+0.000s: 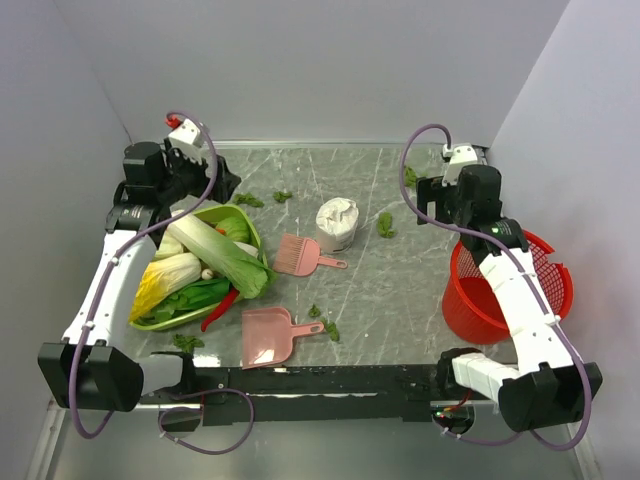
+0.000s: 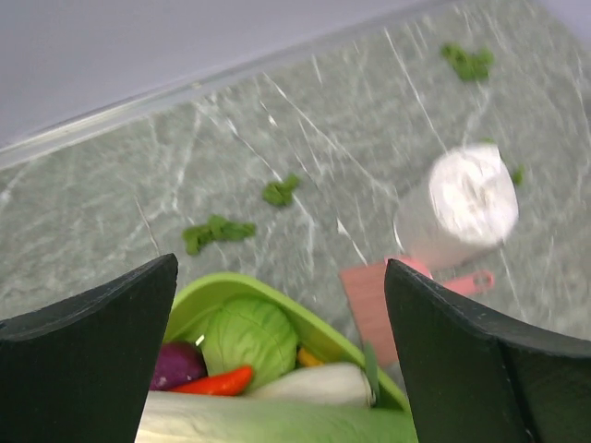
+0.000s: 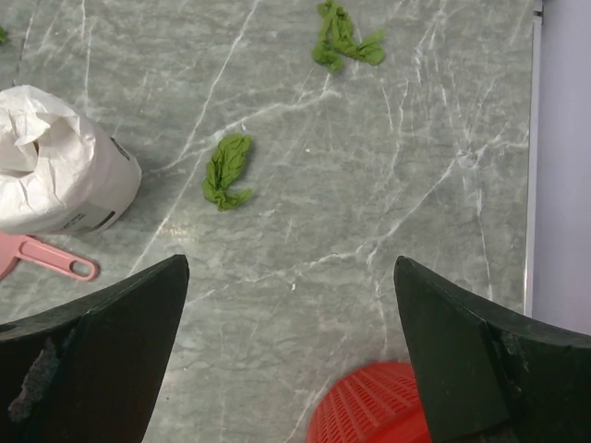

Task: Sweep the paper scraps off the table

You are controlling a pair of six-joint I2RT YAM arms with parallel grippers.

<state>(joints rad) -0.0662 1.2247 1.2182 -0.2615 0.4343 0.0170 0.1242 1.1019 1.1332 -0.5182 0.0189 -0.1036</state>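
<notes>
Top external: fixed, high above and behind both arm bases, facing forward and down; wide and distant, takes in the whole tabletop (image 1: pixel 400 290). Left wrist: close and low, tilted obliquely toward the far edge, image soft, left tool (image 2: pixel 282 268) framing the bottom corners. Right wrist: near, looking almost straight down beside the right edge, right tool (image 3: pixel 291 263) likewise framing. All three share the white crumpled roll (image 1: pixel 337 222); top and right wrist share the red basket (image 1: pixel 468 295).

Plain pale lilac-grey walls (image 1: pixel 320 60) enclose the table (image 1: pixel 400 290) at back, left and right; the light is soft and even throughout
</notes>
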